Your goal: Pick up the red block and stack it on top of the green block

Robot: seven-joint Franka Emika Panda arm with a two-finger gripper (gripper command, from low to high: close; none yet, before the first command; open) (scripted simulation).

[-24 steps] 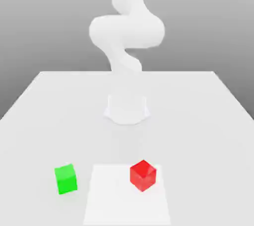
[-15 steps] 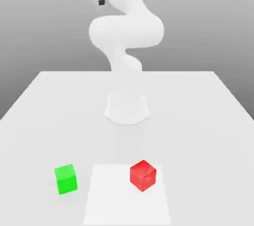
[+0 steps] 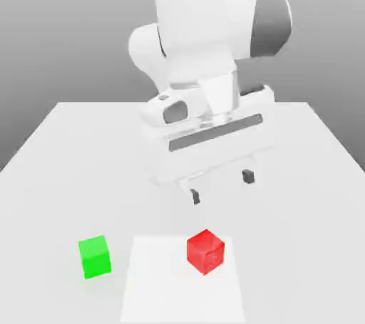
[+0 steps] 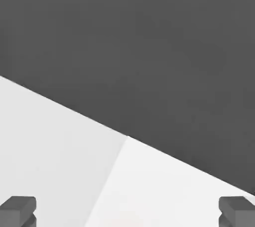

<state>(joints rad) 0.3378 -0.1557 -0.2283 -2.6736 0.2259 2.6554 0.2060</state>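
The red block is sitting on a paler patch of the white table, below the empty gripper hanging with jaws spread wide, green block lying apart toward the exterior view's left, grey backdrop behind.

Glossy white rounded arm, blocky white hand, dark grey fingertips

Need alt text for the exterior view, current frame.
A white robot arm's open pincer hangs above a white table, empty and clear of both blocks. The red block sits below it on a brighter white square; the green block rests apart, toward the exterior view's left.
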